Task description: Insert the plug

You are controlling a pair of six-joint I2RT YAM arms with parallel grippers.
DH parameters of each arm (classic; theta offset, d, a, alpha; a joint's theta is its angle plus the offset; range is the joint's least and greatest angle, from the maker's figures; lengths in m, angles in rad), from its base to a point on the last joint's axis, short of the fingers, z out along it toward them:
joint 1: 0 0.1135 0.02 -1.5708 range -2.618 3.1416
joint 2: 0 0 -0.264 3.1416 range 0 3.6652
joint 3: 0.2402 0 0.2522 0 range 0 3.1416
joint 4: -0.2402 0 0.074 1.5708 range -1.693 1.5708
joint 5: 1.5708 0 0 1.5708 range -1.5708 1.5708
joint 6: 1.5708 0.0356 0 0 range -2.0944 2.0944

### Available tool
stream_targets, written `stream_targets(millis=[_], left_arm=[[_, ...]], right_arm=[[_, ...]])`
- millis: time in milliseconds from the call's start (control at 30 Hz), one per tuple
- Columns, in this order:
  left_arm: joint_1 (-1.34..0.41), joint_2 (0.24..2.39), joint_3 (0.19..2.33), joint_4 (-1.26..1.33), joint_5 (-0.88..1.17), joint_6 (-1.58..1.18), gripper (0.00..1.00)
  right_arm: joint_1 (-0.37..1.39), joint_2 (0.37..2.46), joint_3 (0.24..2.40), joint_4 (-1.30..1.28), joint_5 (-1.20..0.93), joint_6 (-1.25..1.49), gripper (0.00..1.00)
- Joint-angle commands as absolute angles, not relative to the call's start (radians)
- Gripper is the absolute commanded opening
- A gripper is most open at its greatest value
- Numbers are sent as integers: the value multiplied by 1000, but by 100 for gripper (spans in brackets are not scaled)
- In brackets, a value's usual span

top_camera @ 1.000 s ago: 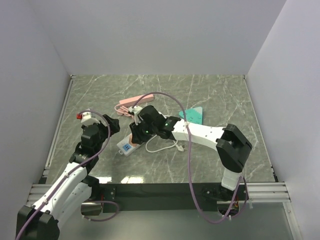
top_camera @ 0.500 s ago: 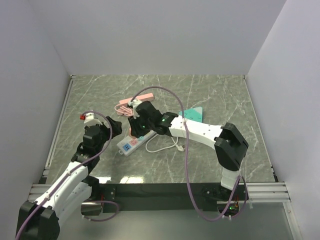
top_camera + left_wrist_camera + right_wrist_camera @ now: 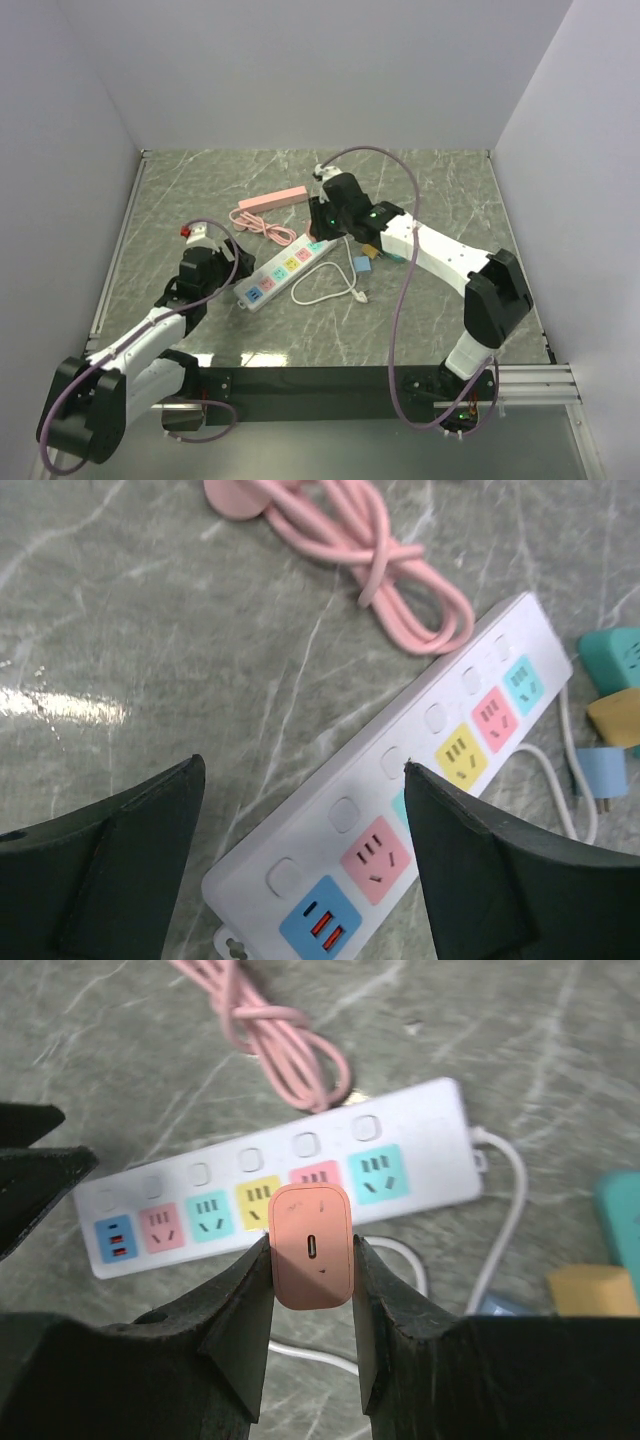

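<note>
Grey-green marbled counter is seen from above, with white walls around it. At its middle a white strip is laid slantwise. The left claw is placed just beside the strip's near-left end, and the right claw is held over the strip's far-right end. A pink cable is coiled just beyond the strip.

From the left wrist, the left claw is shown spread wide, with nothing gripped. The strip's blue and pink sockets are framed between its fingers. Teal, yellow and blue adapters are grouped beside the strip's far end.

From the right wrist, the right claw is shown closed narrowly on a pink plug. The plug is pinched on both sides and held above the strip, over its pink socket, not yet inserted.
</note>
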State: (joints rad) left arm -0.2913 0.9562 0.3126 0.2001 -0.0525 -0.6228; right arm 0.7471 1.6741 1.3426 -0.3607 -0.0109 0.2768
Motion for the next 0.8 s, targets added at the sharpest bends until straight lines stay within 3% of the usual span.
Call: stream_targets(millis=[0, 333, 767], left_arm=[[-290, 999, 350, 253, -20, -637, 86], [-305, 1164, 376, 305, -12, -632, 82], [-376, 1272, 405, 318, 35, -640, 83]], right_arm=[[733, 1606, 1309, -367, 17, 293, 0], [727, 1628, 1227, -413, 52, 330, 0], [721, 1680, 1224, -423, 37, 345, 0]])
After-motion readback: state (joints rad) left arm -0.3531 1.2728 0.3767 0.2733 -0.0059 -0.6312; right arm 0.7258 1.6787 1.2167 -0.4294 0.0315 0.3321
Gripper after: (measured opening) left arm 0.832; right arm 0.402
